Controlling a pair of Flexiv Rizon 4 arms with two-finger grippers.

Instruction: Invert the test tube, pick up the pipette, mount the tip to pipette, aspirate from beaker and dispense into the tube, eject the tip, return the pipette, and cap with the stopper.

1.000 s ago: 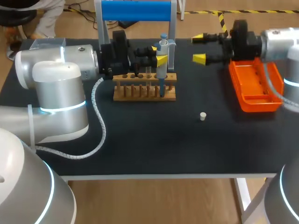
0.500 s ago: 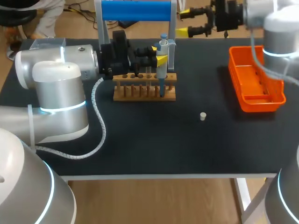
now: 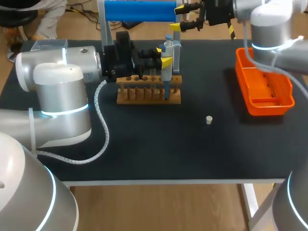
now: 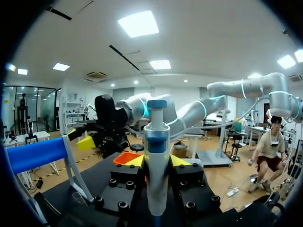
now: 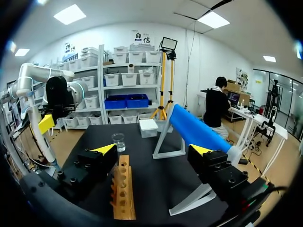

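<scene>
At the back of the table, near 12 o'clock, the left gripper (image 3: 164,54) has its two yellow tips pressed on both sides of the pipette (image 3: 167,67). It holds it tight. The pipette stands straight up, and its thin blue end hangs in the air. I cannot see the test tube well enough to say which hole it is in.

The right gripper (image 3: 185,17) is at 1 o'clock from the rack, close to the blue stand (image 3: 139,10). Its jaws are wide open and hold nothing. The little white stopper (image 3: 209,120) lies alone at 4 o'clock from the rack. The orange tray (image 3: 267,109) sits at 3 o'clock. The beaker (image 5: 118,141) stands ahead of the right gripper, past the rack's far end.

What could go wrong? The right gripper could bump the stand, because it is so near. If the pipette comes down crooked, its thin end could catch the rack and tip it. The stopper is small and could slip away when pinched.
</scene>
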